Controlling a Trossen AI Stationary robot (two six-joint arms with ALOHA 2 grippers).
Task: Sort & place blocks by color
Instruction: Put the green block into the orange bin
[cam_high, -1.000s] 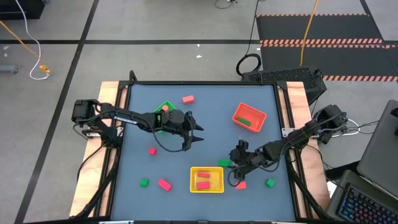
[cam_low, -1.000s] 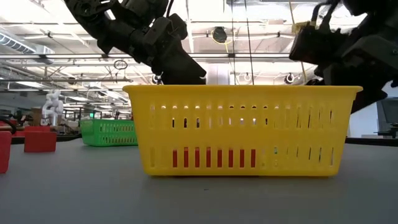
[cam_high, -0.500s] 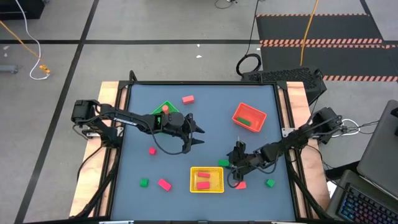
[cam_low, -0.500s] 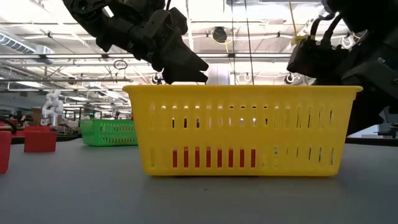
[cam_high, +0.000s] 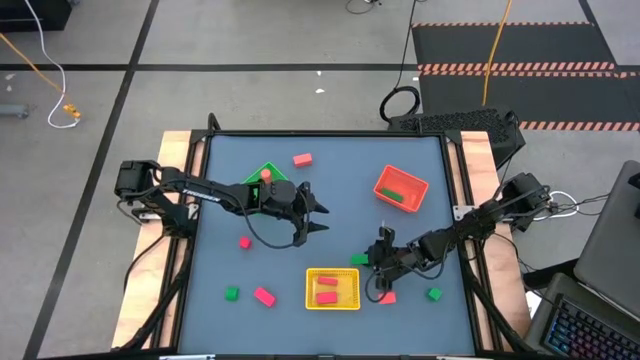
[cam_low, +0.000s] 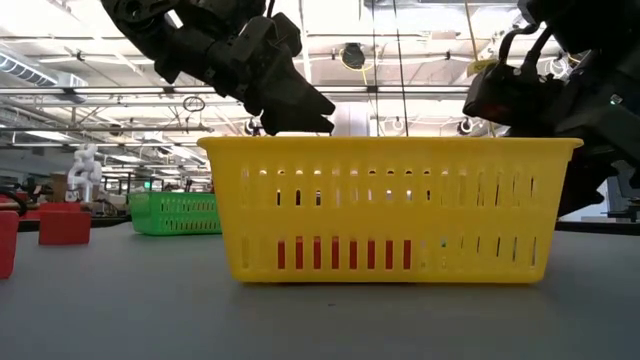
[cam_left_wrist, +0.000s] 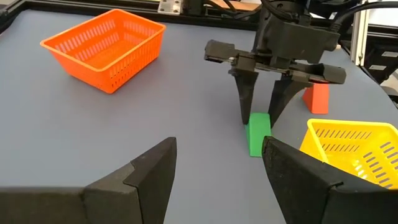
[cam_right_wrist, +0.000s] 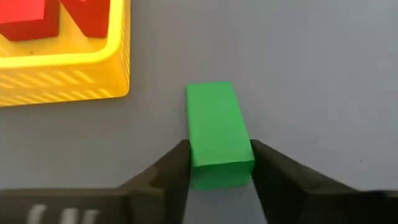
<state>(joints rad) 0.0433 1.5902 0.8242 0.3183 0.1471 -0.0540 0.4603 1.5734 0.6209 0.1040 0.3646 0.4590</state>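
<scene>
My right gripper (cam_high: 374, 262) stands over a green block (cam_right_wrist: 216, 127) that lies flat on the table just beyond the yellow tray's far right corner, and is shut on it. It also shows in the left wrist view (cam_left_wrist: 259, 117). My left gripper (cam_high: 321, 218) is open and empty above the table's middle, right of the green tray (cam_high: 272, 170). Red blocks (cam_high: 327, 289) lie in the yellow tray. A green block (cam_high: 391, 195) lies in the orange tray (cam_high: 412, 181). A salmon block (cam_high: 267, 175) lies in the green tray. My right gripper pinches the green block's two long sides (cam_right_wrist: 194, 155) between its two fingers, at the end nearest its wrist camera. The fingers (cam_left_wrist: 245, 99) come from above, pointing down, and lie across the block. The block lies flat on the table.
Loose blocks lie on the table: pink (cam_high: 302, 159) at the far side, red (cam_high: 245, 242) at the left, green (cam_high: 231, 293) and pink (cam_high: 264, 296) near the front left, red (cam_high: 387, 296) and green (cam_high: 434, 294) near the front right.
My right gripper has come down a little over the green block beside the yellow tray. My left gripper has risen slightly and tipped, staying open. The blocks have stayed where they were.
</scene>
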